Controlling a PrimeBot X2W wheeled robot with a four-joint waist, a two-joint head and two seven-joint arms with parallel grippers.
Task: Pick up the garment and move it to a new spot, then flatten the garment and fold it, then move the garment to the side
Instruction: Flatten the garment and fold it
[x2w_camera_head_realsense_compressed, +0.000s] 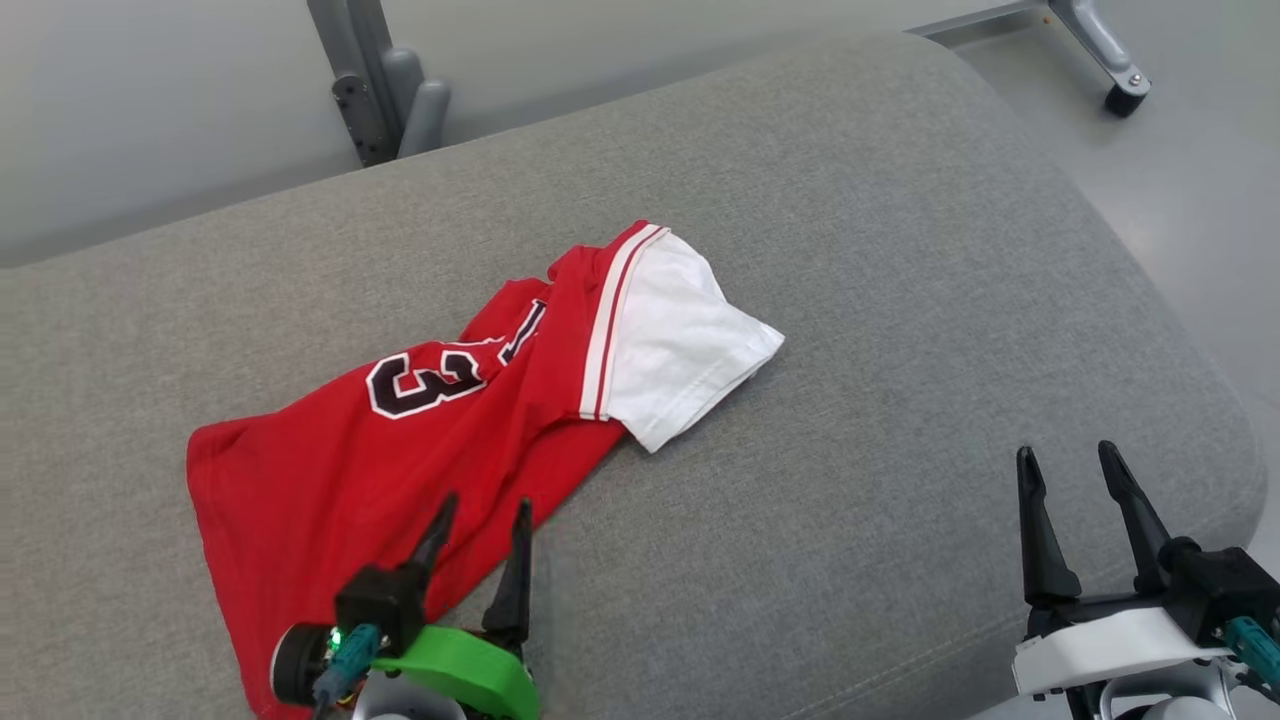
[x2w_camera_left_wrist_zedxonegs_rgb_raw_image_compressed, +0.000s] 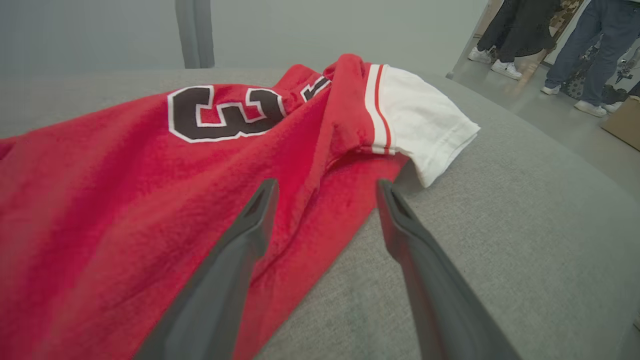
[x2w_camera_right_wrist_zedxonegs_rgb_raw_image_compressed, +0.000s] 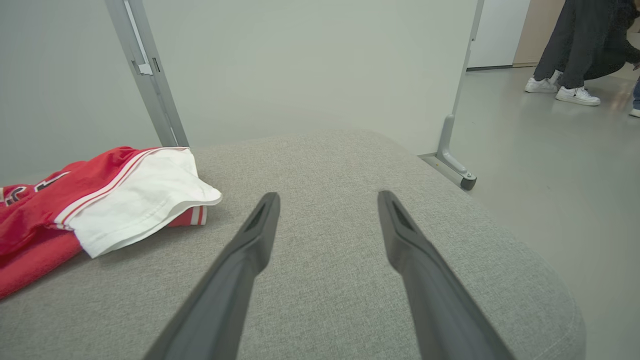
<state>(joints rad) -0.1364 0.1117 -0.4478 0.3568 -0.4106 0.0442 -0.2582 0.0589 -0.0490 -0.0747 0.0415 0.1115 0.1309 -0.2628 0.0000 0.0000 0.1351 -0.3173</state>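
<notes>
On the left half of the grey upholstered cushion (x2w_camera_head_realsense_compressed: 850, 200) lies a red jersey (x2w_camera_head_realsense_compressed: 330, 470), crumpled, its black numeral (x2w_camera_head_realsense_compressed: 405, 385) facing up. Over the jersey's near edge hangs the left gripper (x2w_camera_head_realsense_compressed: 486, 500), jaws spread apart and holding nothing. The left wrist view shows one finger above the red cloth and the other above bare cushion just beside it; whether the tips touch cannot be told. Further right, the jersey's white sleeve (x2w_camera_head_realsense_compressed: 680, 340), bordered by red and white stripes, points toward the cushion's middle. Well apart from the jersey, near the cushion's right front edge, the right gripper (x2w_camera_head_realsense_compressed: 1066, 452) hovers over bare fabric, jaws likewise wide and empty. Beyond the far right corner a grey frame foot (x2w_camera_head_realsense_compressed: 1125, 95) rests on the floor.
</notes>
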